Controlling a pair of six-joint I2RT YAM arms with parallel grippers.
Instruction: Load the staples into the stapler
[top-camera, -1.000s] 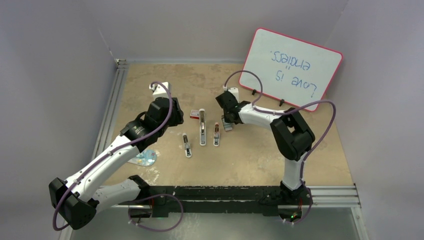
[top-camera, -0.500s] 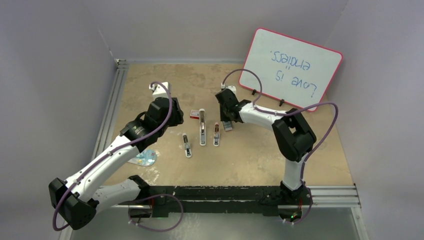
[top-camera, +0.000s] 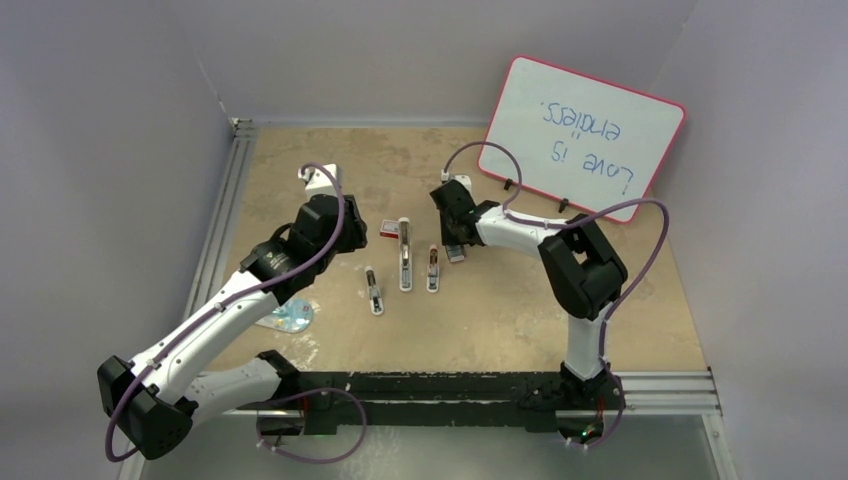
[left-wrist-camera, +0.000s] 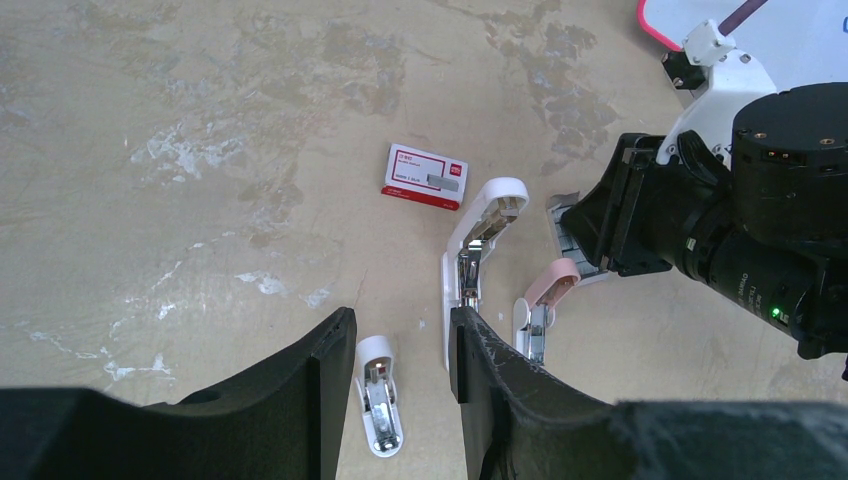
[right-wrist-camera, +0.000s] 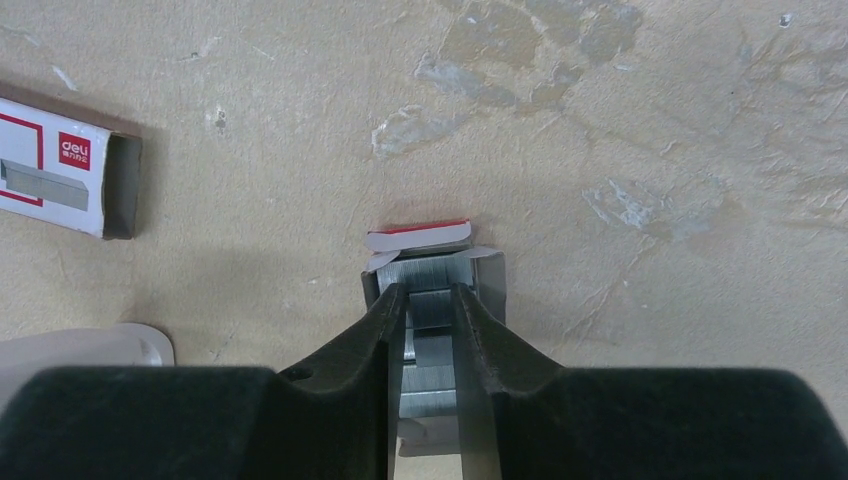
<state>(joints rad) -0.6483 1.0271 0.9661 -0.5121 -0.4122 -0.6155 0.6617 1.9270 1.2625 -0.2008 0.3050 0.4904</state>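
Observation:
An open cardboard tray (right-wrist-camera: 490, 275) holds silvery staples (right-wrist-camera: 432, 268). My right gripper (right-wrist-camera: 430, 290) reaches down into it, its jaws closed narrowly on one strip. From above, the right gripper (top-camera: 455, 248) sits just right of the pink stapler (top-camera: 432, 268), which lies open. The left gripper (left-wrist-camera: 400, 325) hovers open above a small white stapler (left-wrist-camera: 380, 400), holding nothing. The pink stapler (left-wrist-camera: 545, 295) and a long white stapler (left-wrist-camera: 470, 255) lie open beyond its right finger (left-wrist-camera: 480, 370).
The red and white staple box sleeve (left-wrist-camera: 425, 177) lies behind the staplers, and its open end shows as the sleeve (right-wrist-camera: 65, 170) at left. A whiteboard (top-camera: 585, 135) leans at the back right. A shiny disc (top-camera: 290, 317) lies under the left arm.
The right wrist shifted slightly over the tray and its jaws moved around the strip. The left arm has not moved.

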